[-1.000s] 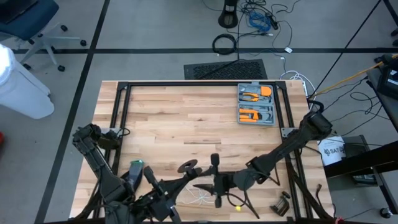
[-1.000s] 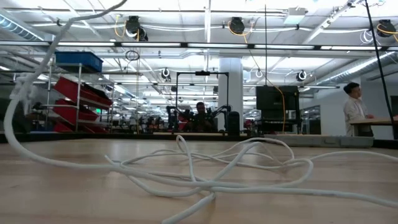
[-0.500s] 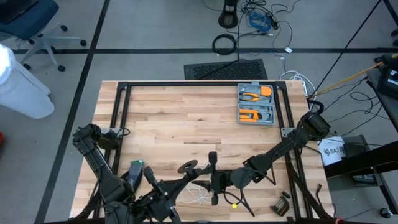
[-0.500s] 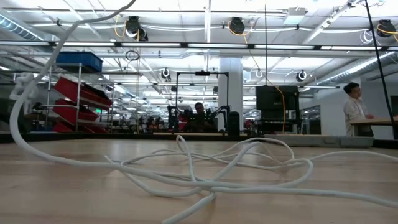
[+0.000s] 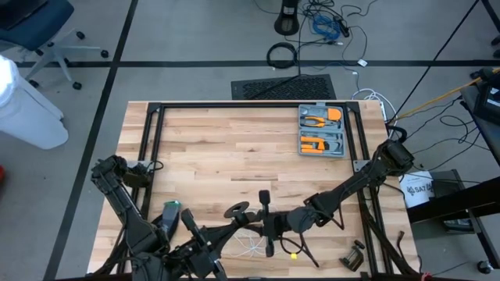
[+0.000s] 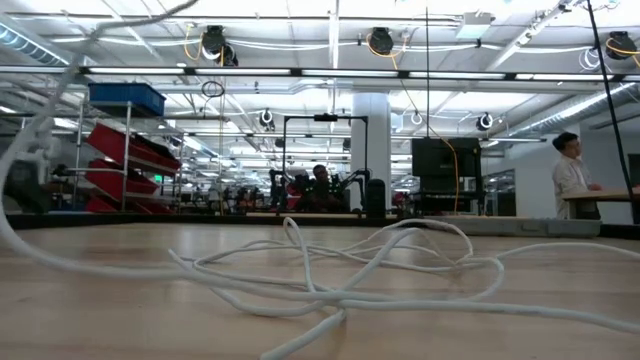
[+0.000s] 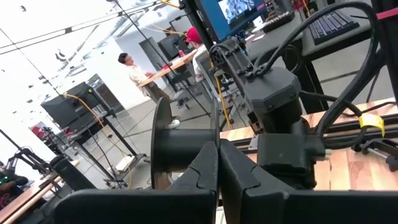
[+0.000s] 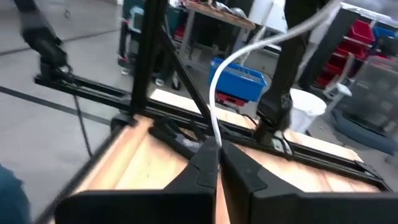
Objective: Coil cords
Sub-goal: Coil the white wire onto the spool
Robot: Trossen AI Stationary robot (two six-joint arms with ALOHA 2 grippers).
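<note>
The white cord (image 6: 350, 280) lies as a loose tangle on the table near its front edge (image 5: 248, 246). One strand (image 6: 40, 130) rises steeply from the tangle and leaves the low view at the top. My left gripper (image 7: 219, 152) is held level above the tangle (image 5: 231, 222), shut, with a black spool (image 7: 177, 149) at its fingertips. My right gripper (image 8: 217, 148) reaches in level from the table's right (image 5: 255, 228), close to the spool (image 5: 237, 209), and is shut on the cord. My left gripper has the black spool right at its shut fingertips, but the fingers hide where they meet it. The spool's flange (image 7: 160, 140) stands upright, and the spool is lifted clear of the table. My right gripper pinches one strand of the white cord (image 8: 213, 132) between its two fingertips, coming in level from the table's right. The strand rises out of the fingers and arcs away above them (image 8: 261, 43); the rest lies slack on the table.
An open grey case with orange tools (image 5: 322, 131) sits at the far right. A black frame rail (image 5: 234, 105) runs along the table's edges. A small dark clamp (image 5: 353, 256) lies at the near right. A person (image 6: 570, 175) stands in the room beyond.
My right gripper has shut on the cord beside the spool. In the low view the rising strand has swung to the left, while the tangle on the table has stayed put.
</note>
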